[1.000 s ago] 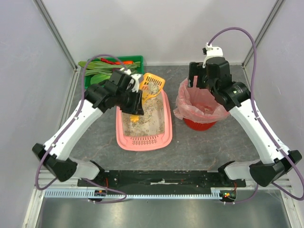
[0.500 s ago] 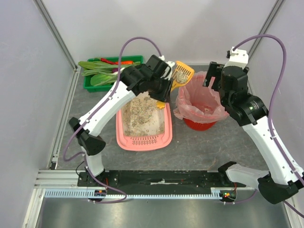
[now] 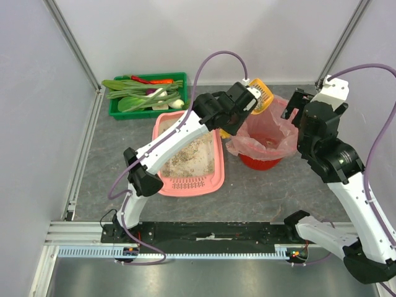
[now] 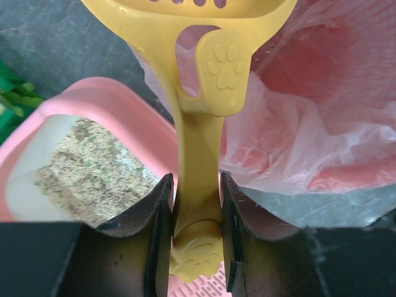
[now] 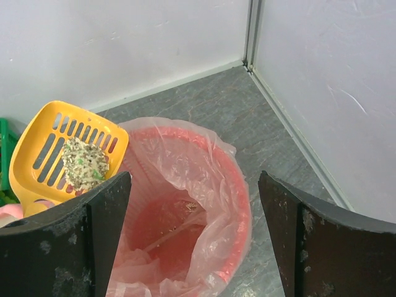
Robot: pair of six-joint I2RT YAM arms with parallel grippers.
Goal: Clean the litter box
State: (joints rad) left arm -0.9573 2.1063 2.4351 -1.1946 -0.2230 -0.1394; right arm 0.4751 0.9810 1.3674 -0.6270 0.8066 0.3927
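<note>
The pink litter box [image 3: 189, 184] lies on the table at centre, with grey-beige litter [image 3: 189, 158] inside; its rim [image 4: 105, 102] also shows in the left wrist view. My left gripper [image 3: 243, 103] [image 4: 196, 184] is shut on the handle of a yellow slotted scoop [image 3: 263, 94] [image 4: 201, 154]. The scoop [image 5: 59, 151] carries a clump of litter [image 5: 85, 164] and hangs at the far left rim of the red bin with its pink bag [image 3: 263, 145] [image 5: 185, 216]. My right gripper [image 3: 297, 104] [image 5: 193, 185] stands open above the bin's right side, holding nothing.
A green crate of vegetables [image 3: 145, 93] stands at the back left behind the litter box. White walls and metal posts close in the table at the back and both sides. The bin sits close to the litter box's right side.
My left arm has swung the loaded scoop rightward from over the litter box to the bin's rim. My right arm has drawn back to the right, still open.
</note>
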